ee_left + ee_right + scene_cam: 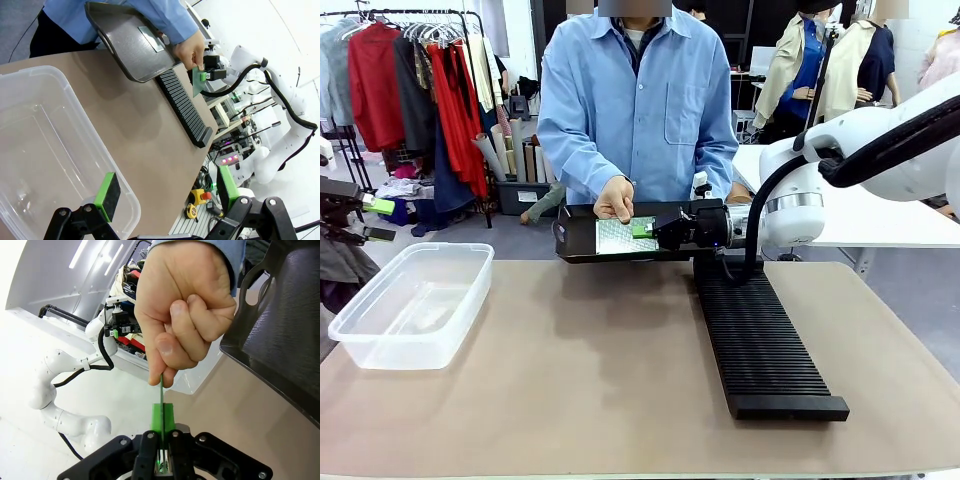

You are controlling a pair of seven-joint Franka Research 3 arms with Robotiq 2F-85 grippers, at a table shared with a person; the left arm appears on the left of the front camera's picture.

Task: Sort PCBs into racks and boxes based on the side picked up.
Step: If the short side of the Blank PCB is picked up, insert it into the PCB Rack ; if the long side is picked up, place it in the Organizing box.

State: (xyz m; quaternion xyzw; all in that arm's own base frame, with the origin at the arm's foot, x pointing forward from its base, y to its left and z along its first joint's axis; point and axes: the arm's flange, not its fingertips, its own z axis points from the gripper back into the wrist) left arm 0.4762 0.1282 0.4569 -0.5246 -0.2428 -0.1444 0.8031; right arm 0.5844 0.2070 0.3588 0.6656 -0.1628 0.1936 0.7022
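At the rack's point(760, 340) far end, the right end effector point(162, 414) clamps the PCB point(198, 85) a hand point(185, 315) offers edge-on; the left end effector point(166, 188) gapes.

Tan table point(610, 390): clear tub point(392, 352) left, black rack point(760, 345) right.

We found the right gripper point(662, 228) clamped on one edge of the small thin green circuit board point(642, 228). The person's hand point(617, 198) pinched the opposite edge, just ahead of its fingertips. Board and hand sat over the shallow black raised-rim tray point(575, 240), which was under that gripper at the far side of the brown table point(580, 390). Just below the gripper, the long black slotted rack point(760, 340) lay on the table, running back toward the robot's side. The clear rectangular plastic tub point(410, 300) rested well to its left, just beneath and ahead of the left gripper point(167, 190).
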